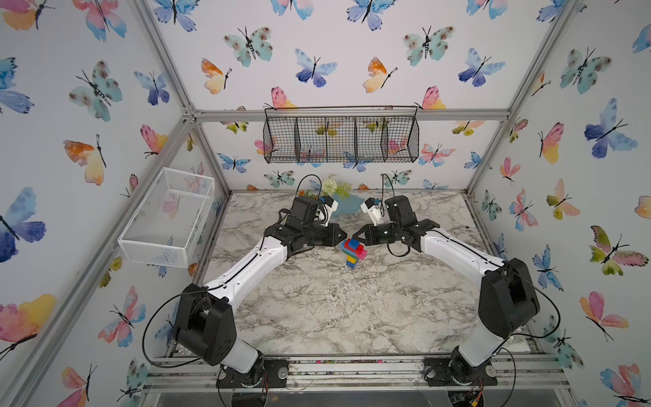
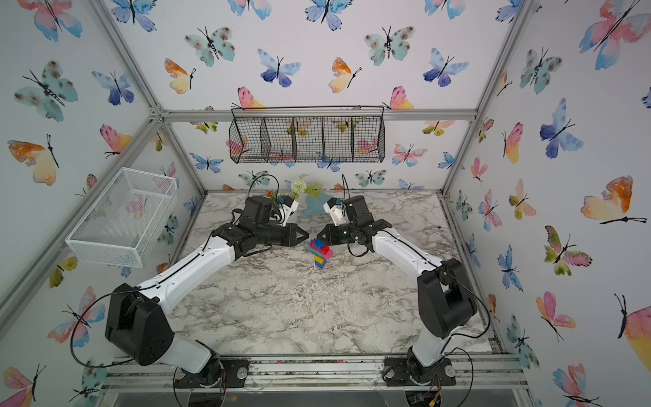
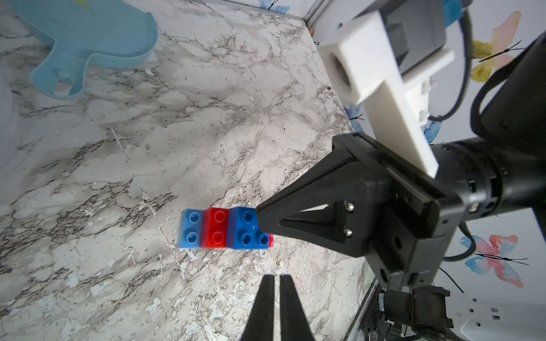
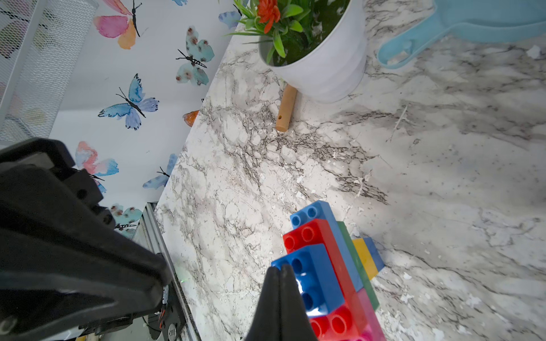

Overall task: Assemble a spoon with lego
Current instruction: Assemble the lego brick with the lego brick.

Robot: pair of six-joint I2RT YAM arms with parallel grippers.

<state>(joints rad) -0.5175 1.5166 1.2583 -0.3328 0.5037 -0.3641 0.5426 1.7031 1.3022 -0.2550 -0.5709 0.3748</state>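
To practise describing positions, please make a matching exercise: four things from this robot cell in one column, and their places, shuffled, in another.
Things
1. spoon
2. black wire basket
3. white mesh basket
4. pale-blue dish

Places
A. hanging on the back wall
B. at the back of the table
C. fixed to the side wall
D. mid-table, by the tips of the left gripper and right gripper

Pairs: 1-D, 2-A, 3-C, 4-B
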